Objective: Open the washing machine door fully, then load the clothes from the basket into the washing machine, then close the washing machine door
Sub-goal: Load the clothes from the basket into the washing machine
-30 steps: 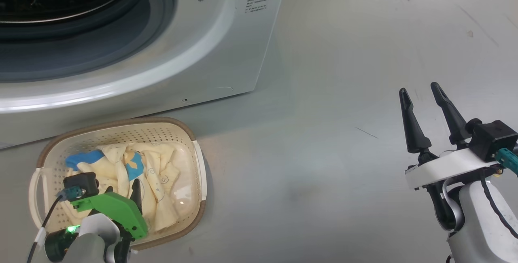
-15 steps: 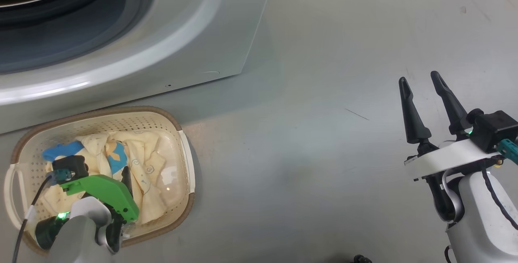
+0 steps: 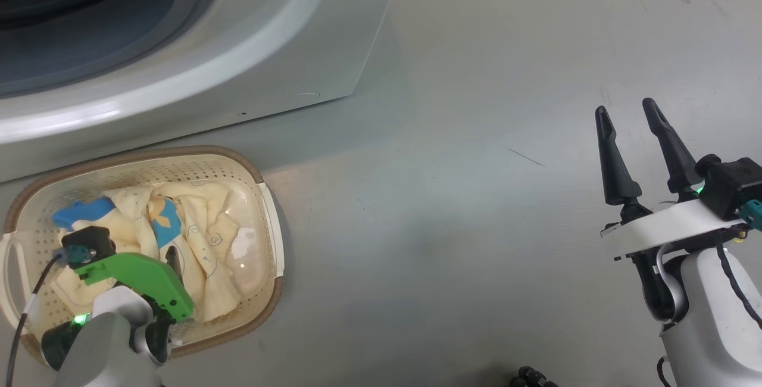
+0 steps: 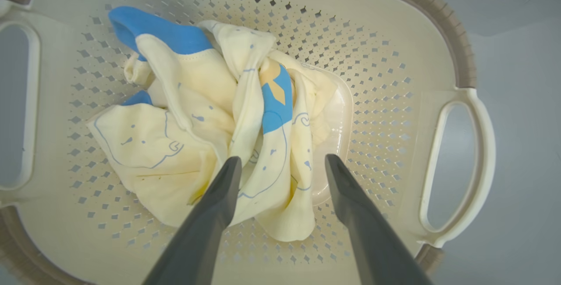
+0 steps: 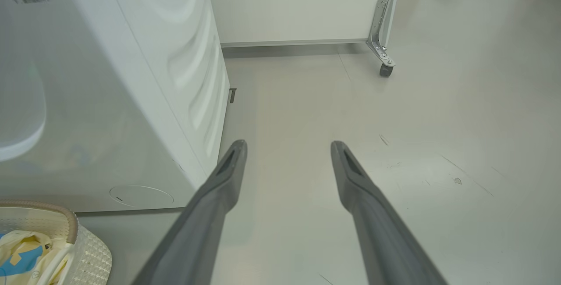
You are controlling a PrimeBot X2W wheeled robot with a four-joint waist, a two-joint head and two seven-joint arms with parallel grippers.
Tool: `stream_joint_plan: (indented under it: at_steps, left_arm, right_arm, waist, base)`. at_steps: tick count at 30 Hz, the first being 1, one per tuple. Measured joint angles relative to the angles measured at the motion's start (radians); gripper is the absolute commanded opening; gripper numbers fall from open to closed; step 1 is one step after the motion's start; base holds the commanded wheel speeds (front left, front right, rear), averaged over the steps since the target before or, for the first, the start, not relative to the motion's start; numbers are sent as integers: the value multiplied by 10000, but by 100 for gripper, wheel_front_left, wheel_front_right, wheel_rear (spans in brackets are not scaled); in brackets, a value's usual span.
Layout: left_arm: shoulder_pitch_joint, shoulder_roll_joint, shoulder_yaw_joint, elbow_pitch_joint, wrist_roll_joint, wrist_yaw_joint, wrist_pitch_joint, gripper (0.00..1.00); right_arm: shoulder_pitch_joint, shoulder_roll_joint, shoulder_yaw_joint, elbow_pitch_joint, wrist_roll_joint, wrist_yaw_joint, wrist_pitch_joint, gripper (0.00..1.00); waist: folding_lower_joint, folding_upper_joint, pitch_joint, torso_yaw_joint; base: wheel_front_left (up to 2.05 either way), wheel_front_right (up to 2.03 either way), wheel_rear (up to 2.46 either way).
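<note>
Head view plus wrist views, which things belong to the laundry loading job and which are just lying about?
Job: washing machine, basket, clothes inside it, open left end effector over them.

Lying about: wheeled white panel, floor scratch.

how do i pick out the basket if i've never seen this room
Find the big white washer with its round opening. The basket sits on the grey floor just in front of it, under the open left hand. Unlike the washer, it is cream perforated plastic with a brown rim, holding cream clothes with blue trim.
</note>
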Motion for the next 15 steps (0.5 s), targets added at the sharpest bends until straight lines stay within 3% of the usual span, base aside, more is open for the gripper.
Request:
stream_joint_plan:
  at_steps: [15]
  left_arm:
    - [-722, -23, 35, 477, -90, 75, -249, 100]
  right_arm:
    - [-327, -138, -12, -134, -2, 0, 0, 100]
  waist:
    - [0, 0, 581, 297]
  base:
    - [0, 0, 0]
